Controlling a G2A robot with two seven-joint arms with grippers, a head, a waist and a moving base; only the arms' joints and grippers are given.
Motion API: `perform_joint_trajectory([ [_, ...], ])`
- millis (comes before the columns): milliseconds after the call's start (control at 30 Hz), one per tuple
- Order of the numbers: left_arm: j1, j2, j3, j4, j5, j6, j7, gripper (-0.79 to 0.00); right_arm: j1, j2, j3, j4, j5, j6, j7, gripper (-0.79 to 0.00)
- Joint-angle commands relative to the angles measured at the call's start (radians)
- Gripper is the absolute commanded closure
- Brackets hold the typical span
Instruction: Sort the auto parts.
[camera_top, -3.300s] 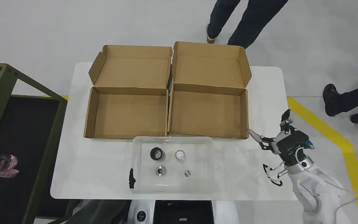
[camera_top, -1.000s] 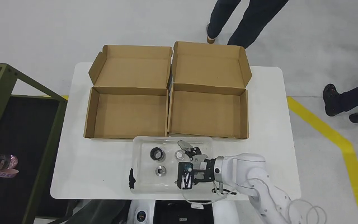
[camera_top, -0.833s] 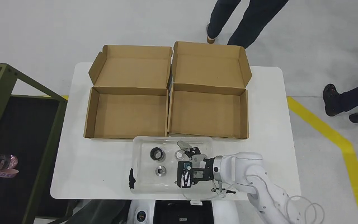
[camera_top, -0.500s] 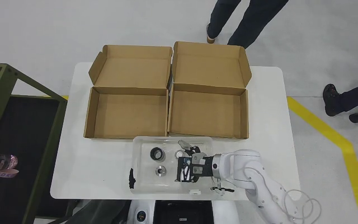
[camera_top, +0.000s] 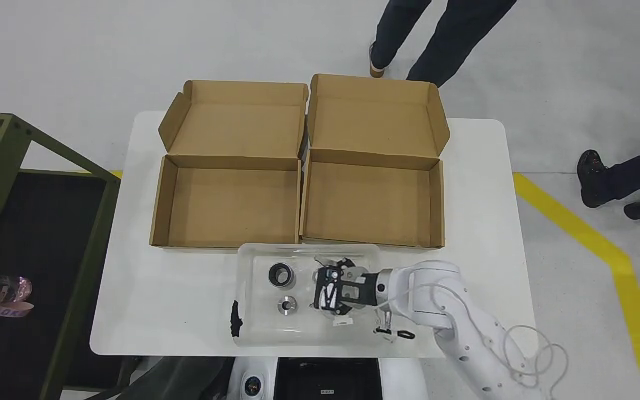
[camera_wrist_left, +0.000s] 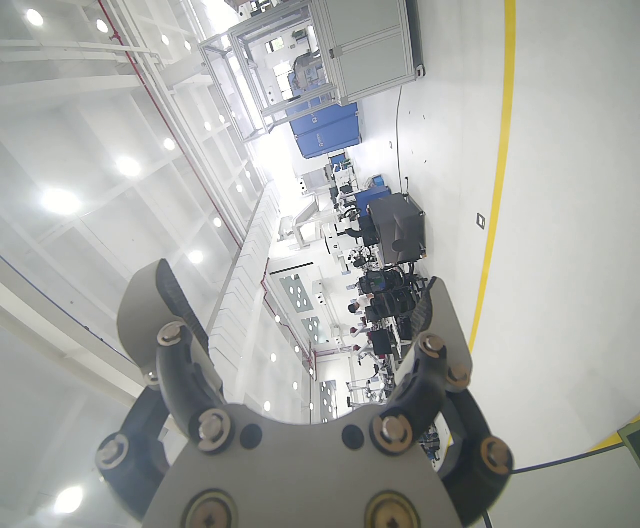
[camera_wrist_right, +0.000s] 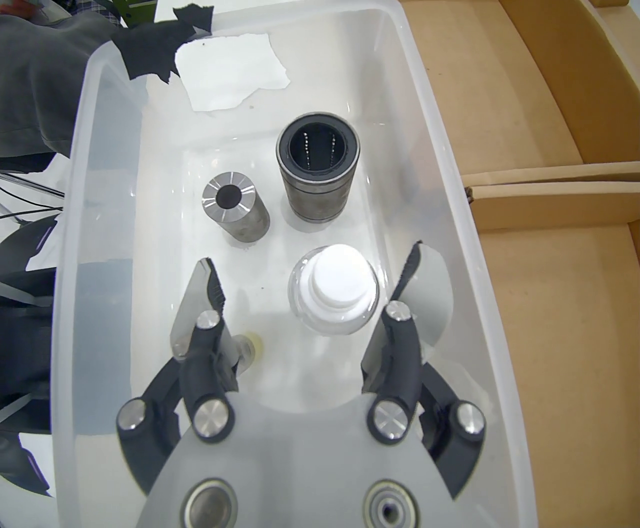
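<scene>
Moving in from the table's right edge, where it sat a few seconds ago, the right gripper (camera_wrist_right: 311, 257) is now hanging inside the clear plastic bin (camera_wrist_right: 435, 150). Its jaws are standing wide apart and holding nothing. A clear part with a white cap (camera_wrist_right: 334, 290) is sitting upright on the bin floor between the two fingers, with a gap showing on each side. A small yellowish part (camera_wrist_right: 250, 345) is peeking out from behind one finger, mostly hidden. Just beyond the fingertips, a black linear bearing (camera_wrist_right: 318, 167) and a slotted steel cylinder (camera_wrist_right: 234, 207) are standing side by side. Two open cardboard boxes (camera_top: 232, 205) are lying behind the bin on the white table (camera_top: 480, 200). The left gripper (camera_wrist_left: 297, 280) is pointing out into the room, also spread wide and empty.
</scene>
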Motion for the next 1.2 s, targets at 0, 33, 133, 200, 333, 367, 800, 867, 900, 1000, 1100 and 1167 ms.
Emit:
perform_joint_trajectory([
  [0,0.0,0.0,0.0,0.0,0.0,0.0,0.0,-0.785,0.006,0.0,-0.004,0.004,0.003,0.005,0.002,-0.391],
  [33,0.0,0.0,0.0,0.0,0.0,0.0,0.0,-0.785,0.009,0.001,-0.006,0.006,0.003,0.009,0.003,-0.388],
  [133,0.0,0.0,0.0,0.0,0.0,0.0,0.0,-0.785,0.016,0.002,-0.011,0.011,0.007,0.017,0.005,-0.351],
  [200,0.0,0.0,0.0,0.0,0.0,0.0,0.0,-0.785,0.02,0.003,-0.014,0.012,0.008,0.019,0.005,-0.262],
  [333,0.0,0.0,0.0,0.0,0.0,0.0,0.0,-0.785,0.024,0.006,-0.018,0.01,0.014,0.017,0.0,0.0],
  [367,0.0,0.0,0.0,0.0,0.0,0.0,0.0,-0.785,0.025,0.007,-0.019,0.009,0.015,0.014,-0.001,0.0],
  [800,0.0,0.0,0.0,0.0,0.0,0.0,0.0,-0.785,-0.02,0.03,0.003,-0.145,0.005,-0.015,-0.019,0.0],
  [867,0.0,0.0,0.0,0.0,0.0,0.0,0.0,-0.785,-0.034,0.035,0.016,-0.169,0.003,-0.022,-0.045,0.0],
  [900,0.0,0.0,0.0,0.0,0.0,0.0,0.0,-0.785,-0.04,0.038,0.022,-0.177,0.004,-0.027,-0.061,0.0],
  [1000,0.0,0.0,0.0,0.0,0.0,0.0,0.0,-0.785,-0.052,0.044,0.041,-0.19,0.015,-0.053,-0.117,0.0],
  [1100,0.0,0.0,0.0,0.0,0.0,0.0,0.0,-0.785,-0.048,0.05,0.066,-0.186,0.028,-0.074,-0.158,0.0],
  [1167,0.0,0.0,0.0,0.0,0.0,0.0,0.0,-0.785,-0.044,0.053,0.087,-0.185,0.043,-0.084,-0.187,0.0],
])
